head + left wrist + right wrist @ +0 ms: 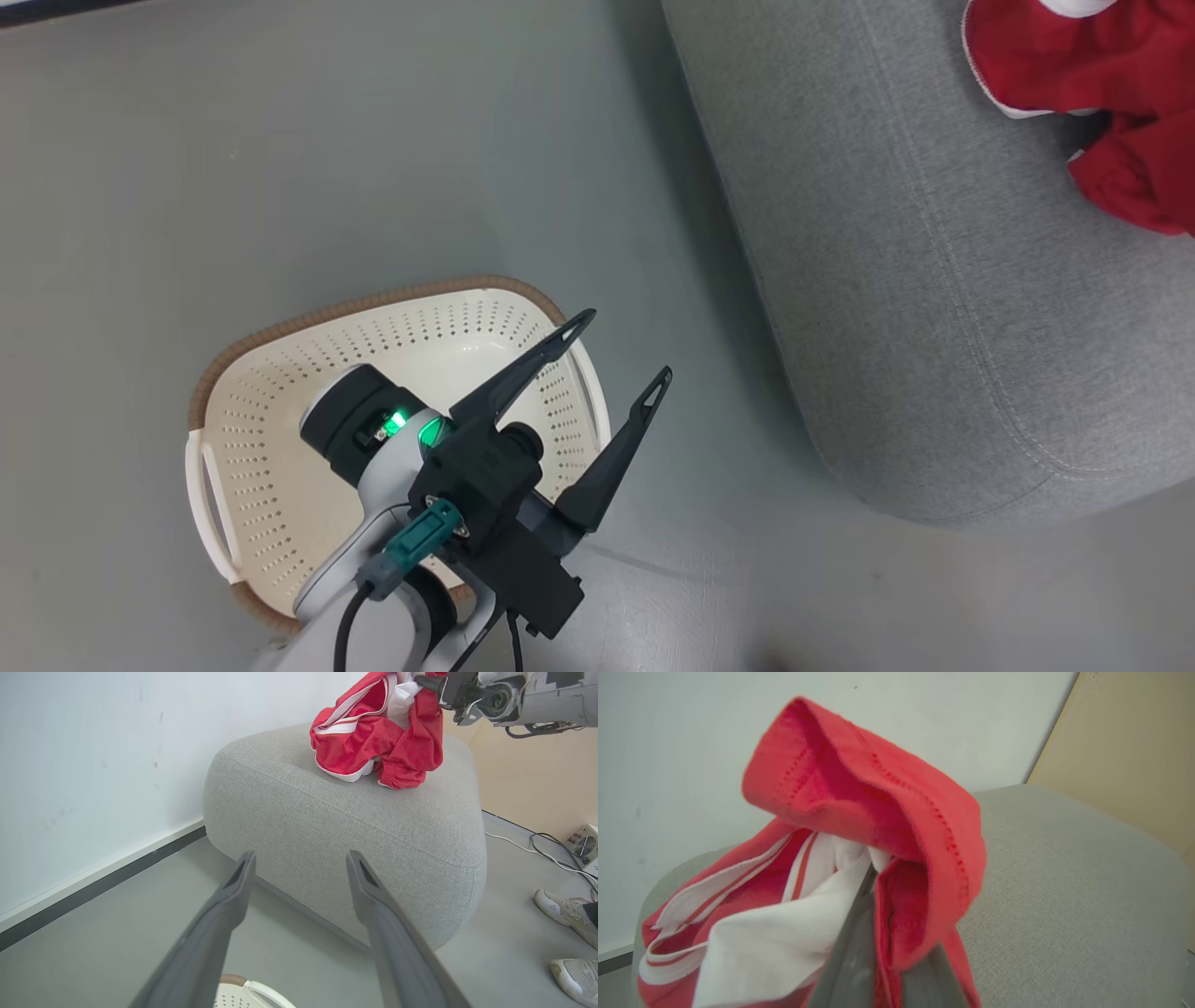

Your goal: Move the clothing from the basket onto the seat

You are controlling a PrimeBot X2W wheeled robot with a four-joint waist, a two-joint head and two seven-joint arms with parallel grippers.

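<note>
In the head view we see the left pincer (623,350) at the lower middle of the frame. Its two long dark fingers are spread wide apart, with nothing between them. It hangs over the right side of the basket (252,448), a cream-white perforated plastic laundry basket with a brown woven-look rim, which stands on the grey floor (280,140) at the lower left. The seat (934,280), a large grey fabric-upholstered sofa with rounded edges and visible seams, takes up the right side. The clothing (1102,65), bright red soft fabric with white trim, lies on the seat in the upper right corner.

In the left wrist view the left pincer's fingers rise from the bottom edge, apart, framing the seat's rounded front. The clothing sits at the upper middle. Its lower folds rest on the seat's top, and its upper part is pinched by the right pincer (423,681), which reaches in from the upper right corner. A white wall (93,742) fills the left. A person's two pale shoes (565,910) stand on the floor at the lower right. The basket's rim shows at the bottom edge.

In the right wrist view the right pincer's grey fingers rise from the bottom middle, pressed together on the clothing. White and red folds hang around them, and a red hemmed fold arches above at the centre. The seat lies behind at the right, below a beige panel (1134,742).
</note>
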